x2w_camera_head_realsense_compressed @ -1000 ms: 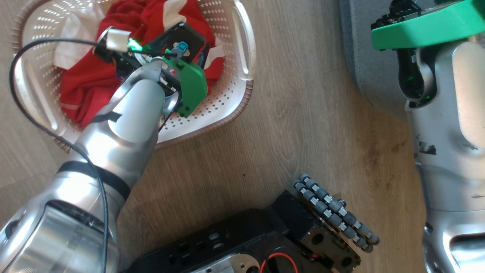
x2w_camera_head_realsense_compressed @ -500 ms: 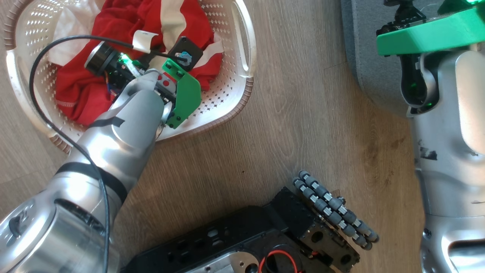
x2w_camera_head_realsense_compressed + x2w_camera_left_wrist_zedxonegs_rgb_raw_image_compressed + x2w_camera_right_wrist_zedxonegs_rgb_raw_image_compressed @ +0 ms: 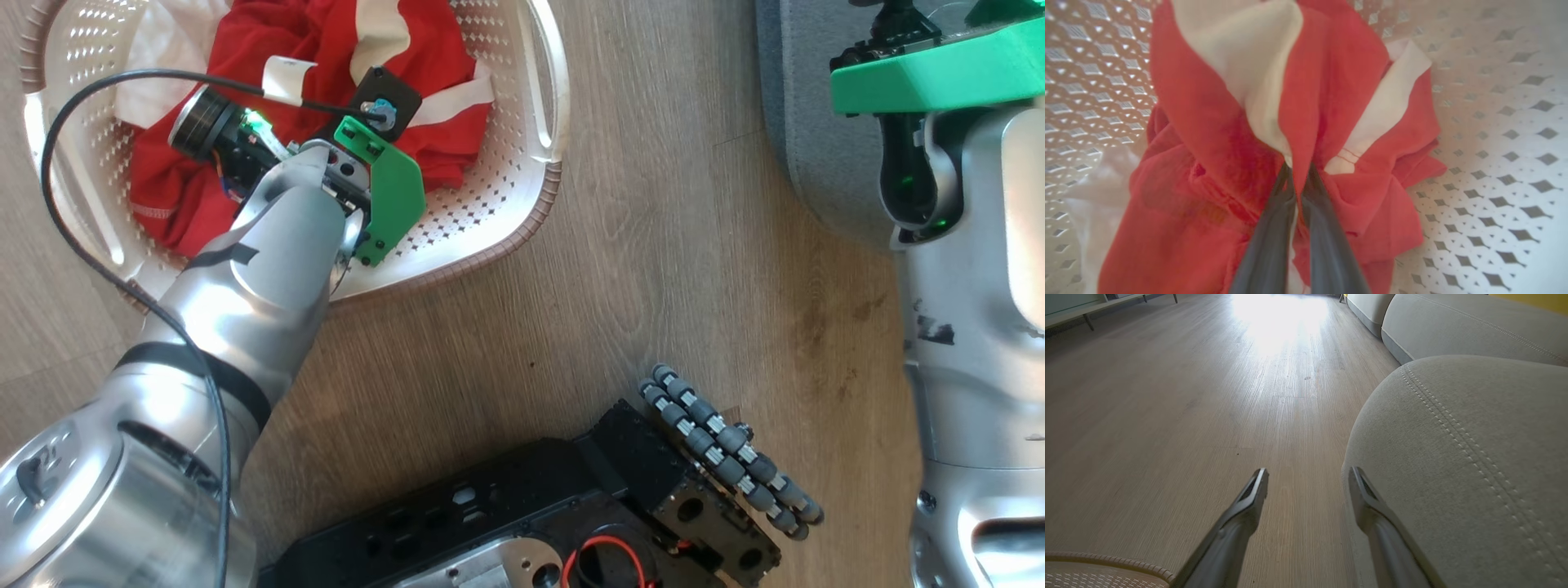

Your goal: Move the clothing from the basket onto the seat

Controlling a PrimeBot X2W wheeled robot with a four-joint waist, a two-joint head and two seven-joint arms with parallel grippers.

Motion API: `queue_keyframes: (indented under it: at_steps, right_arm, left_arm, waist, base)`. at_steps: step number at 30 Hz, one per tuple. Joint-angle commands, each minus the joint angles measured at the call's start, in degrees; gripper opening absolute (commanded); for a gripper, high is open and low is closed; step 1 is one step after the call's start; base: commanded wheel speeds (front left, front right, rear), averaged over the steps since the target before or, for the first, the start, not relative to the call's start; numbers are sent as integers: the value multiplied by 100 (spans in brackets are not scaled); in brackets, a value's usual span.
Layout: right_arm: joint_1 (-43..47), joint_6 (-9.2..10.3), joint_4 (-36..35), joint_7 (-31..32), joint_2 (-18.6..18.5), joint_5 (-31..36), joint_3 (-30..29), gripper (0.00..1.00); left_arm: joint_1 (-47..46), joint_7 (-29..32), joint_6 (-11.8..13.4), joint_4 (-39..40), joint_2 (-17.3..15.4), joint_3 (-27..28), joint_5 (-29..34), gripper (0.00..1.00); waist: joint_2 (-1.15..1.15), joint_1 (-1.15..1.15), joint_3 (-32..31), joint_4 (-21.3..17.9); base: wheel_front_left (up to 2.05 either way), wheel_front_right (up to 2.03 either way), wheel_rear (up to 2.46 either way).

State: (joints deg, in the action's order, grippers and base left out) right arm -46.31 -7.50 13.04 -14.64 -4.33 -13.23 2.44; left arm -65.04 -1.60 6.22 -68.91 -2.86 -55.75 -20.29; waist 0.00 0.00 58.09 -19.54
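Wood floor (image 3: 653,245); left arm (image 3: 261,269) in basket (image 3: 490,220), jaws tight on clothing (image 3: 1200,122).

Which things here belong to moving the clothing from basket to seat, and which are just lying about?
Job: clothing, basket, seat, left claw shut on the clothing.
Lying about: wooden floor, far cushion, robot's black base.

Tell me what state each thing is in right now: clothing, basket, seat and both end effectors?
basket, upright, loaded.
clothing, crumpled inside the basket, not yet lifted out.
left end effector, shut on a fold of the clothing.
right end effector, open, holding nothing.
seat, no clothing on the visible part.
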Motion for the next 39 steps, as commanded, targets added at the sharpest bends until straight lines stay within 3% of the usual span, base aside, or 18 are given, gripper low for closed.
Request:
queue_keyframes:
  at_steps: [1, 11, 16, 21, 26, 39]
  right_arm:
    - [202, 1, -184, -36, -63, 12, 33, 100]
    - [-130, 1, -194, -36, -112, -25, 212, 100]
    - [-137, 1, -81, -36, -280, 4, 346, 100]
    - [-54, 1, 42, -36, -430, -11, 508, 100]
    - [119, 1, 184, -36, -578, -28, 603, 100]
    - [852, 1, 729, -36, -849, -243, 1010, 100]
  left_arm:
    - [-64, -147, 15, 110, -2, 4, -72, 0]
    - [-246, -1017, -54, -189, -8, 131, -379, 0]
    - [-150, -1272, -122, -215, -7, 211, -523, 0]
    - [115, -1332, -161, 69, -4, 239, -657, 0]
    - [367, -1338, -35, 510, -3, 380, -660, 0]
    - [1555, -1339, 112, 1727, -159, 1211, -409, 0]
  waist:
    - [0, 0, -2, 19]
    - [0, 0, -248, 96]
    - [0, 0, -789, 379]
    - [0, 0, -1332, 612]
    - [0, 0, -1847, 897]
    - [0, 0, -3427, 1680]
  base:
    - [0, 0, 0]
    - [0, 0, 0]
    - [0, 0, 0]
    - [0, 0, 0]
    - [0, 0, 0]
    - [0, 0, 0]
